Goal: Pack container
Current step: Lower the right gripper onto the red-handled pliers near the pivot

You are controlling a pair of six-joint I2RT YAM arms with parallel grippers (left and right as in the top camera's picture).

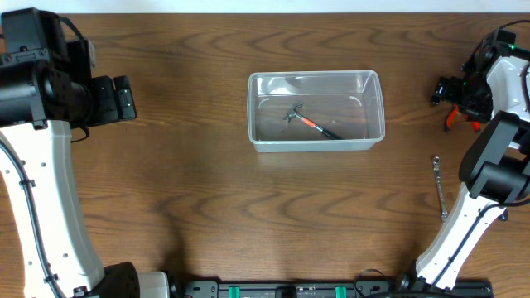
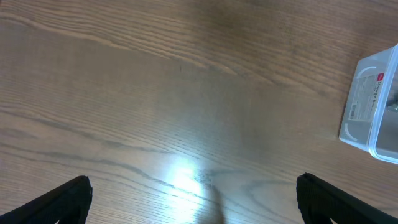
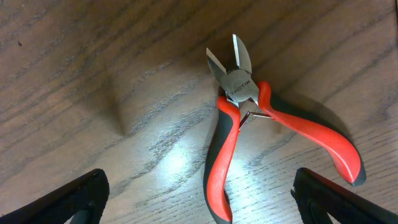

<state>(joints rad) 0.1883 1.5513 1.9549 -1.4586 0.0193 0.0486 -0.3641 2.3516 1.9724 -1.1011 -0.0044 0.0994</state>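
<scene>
Both arms extend outward, left tool (image 2: pixel 194 196) and right tool (image 3: pixel 200 193) spread wide, seemingly angled downward.

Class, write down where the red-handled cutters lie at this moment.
The red-handled cutters lie on the table at its far right edge, directly under the open right hand, well right of the container.

Bright, even light falls from above on the desk (image 1: pixel 166 165) in the overhead view. Faint, soft shadows lie beside the arms (image 1: pixel 50 190), and pale glare shows on the far wall of the clear container (image 1: pixel 252 112). In the left wrist view the wood grain looks soft, a white patch of reflected light sits low at centre, and the container's edge at right is slightly blurred. In the right wrist view a similar sheen lies beside the sharply focused cutters (image 3: pixel 239 81), which cast a close, dark shadow along their handles.
</scene>
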